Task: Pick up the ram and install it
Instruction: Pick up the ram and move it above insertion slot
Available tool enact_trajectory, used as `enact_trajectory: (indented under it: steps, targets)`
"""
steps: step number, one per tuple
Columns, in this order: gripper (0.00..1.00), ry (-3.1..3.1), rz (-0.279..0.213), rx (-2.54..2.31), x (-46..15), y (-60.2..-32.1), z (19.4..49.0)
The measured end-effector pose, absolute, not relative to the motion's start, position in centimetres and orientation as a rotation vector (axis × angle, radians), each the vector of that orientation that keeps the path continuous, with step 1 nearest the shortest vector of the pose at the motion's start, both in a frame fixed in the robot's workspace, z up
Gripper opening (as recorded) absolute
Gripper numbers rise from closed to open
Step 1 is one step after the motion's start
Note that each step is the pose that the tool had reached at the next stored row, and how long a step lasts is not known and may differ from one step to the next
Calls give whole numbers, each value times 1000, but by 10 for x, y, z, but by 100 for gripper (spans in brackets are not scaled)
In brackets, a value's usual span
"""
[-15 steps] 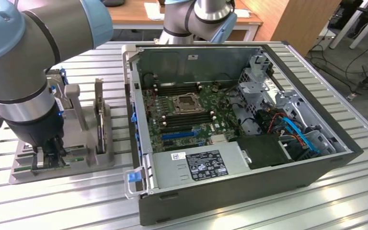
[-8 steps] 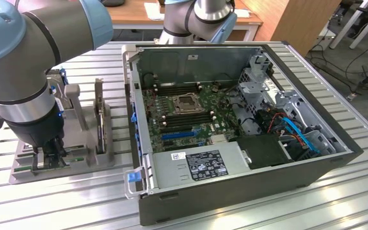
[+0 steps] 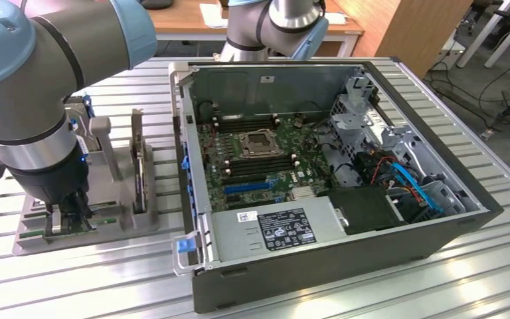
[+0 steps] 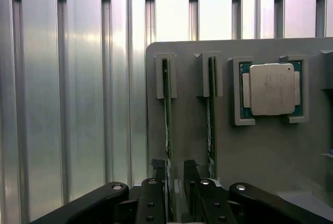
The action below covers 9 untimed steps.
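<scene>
The arm [image 3: 38, 133] reaches straight down at the exterior view's left, its wrist vertical over a grey holder [image 3: 140, 222] that sits on the ribbed metal counter [image 3: 344, 302], beside the open computer case [image 3: 326, 279]. The jaws are low on the holder and stand part open. In the wrist view their black fingertips [image 4: 157, 166] sit one on each side of the ram [image 4: 168, 120], with a clear gap on one side, so nothing is clamped. The other fingertip lies between this stick and the second ram stick [image 4: 210, 115].

The ram stands on its long edge in a slot of the holder. It shows edge-on as a thin dark green strip with a few pale marks, and its far end is caught in a small grey bracket. The second stick stands parallel just beside it, bracketed the same way. Beyond that pair a processor [image 4: 272, 89] (silver lid, green rim) lies flat in its own recess. The motherboard [image 3: 255, 153] lies in the case, well apart from the holder.
</scene>
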<state>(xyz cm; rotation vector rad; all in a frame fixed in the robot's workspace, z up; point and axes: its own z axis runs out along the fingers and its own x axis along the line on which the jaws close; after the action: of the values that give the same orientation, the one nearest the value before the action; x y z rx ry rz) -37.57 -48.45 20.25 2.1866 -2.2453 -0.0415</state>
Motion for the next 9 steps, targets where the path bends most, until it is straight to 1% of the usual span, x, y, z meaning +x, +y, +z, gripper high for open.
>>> enact_trajectory:
  steps: [2,3,9]
  targets:
    - [29,-2245,-41,2187,-376,-485,202]
    - [22,-2245,-42,2187,-376,-485,203]
    - [22,-2245,-41,2187,-376,-486,202]
